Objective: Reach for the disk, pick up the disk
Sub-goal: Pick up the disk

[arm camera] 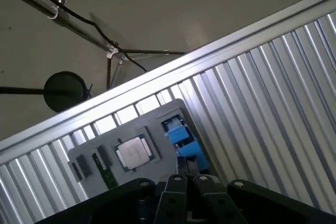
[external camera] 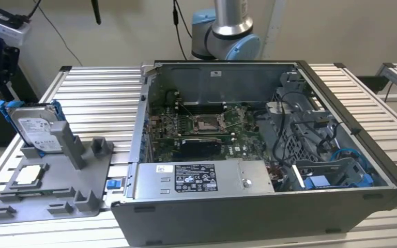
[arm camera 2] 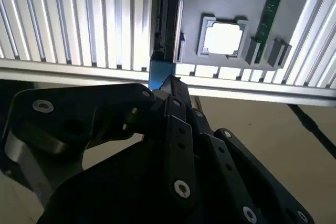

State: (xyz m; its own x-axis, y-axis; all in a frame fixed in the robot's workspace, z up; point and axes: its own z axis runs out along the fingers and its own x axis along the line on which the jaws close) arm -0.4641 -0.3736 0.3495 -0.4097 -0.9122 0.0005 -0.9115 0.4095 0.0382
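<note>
At the end of the grey fixture farthest from the exterior camera, the disk stands on edge in its slot. Its labelled face is turned toward that camera, a blue bracket frames its rim, and its upper edge is free. On the fixture's side toward the computer case, a grey post rises just beside the drive's face. The small square chip lies flat in its pocket near the fixture's middle. In the second wrist view the gripper hangs off the fixture's outer side, with its black linkage over the floor past the edge of the table. Its tip sits right at the bracket's blue corner. From there the disk runs edge-on straight away, so its thin dimension lies across the gripper's line and its broad face lies along it. I cannot tell whether the tip touches the bracket, but the gripper is closed. In the first wrist view the bracket again lies just ahead of the gripper, with the chip next along the fixture and a green memory stick past that. By my judgement there is open room above the disk and off the fixture's outer side. The post and slot walls are the close edges, and the case stands well apart.
</note>
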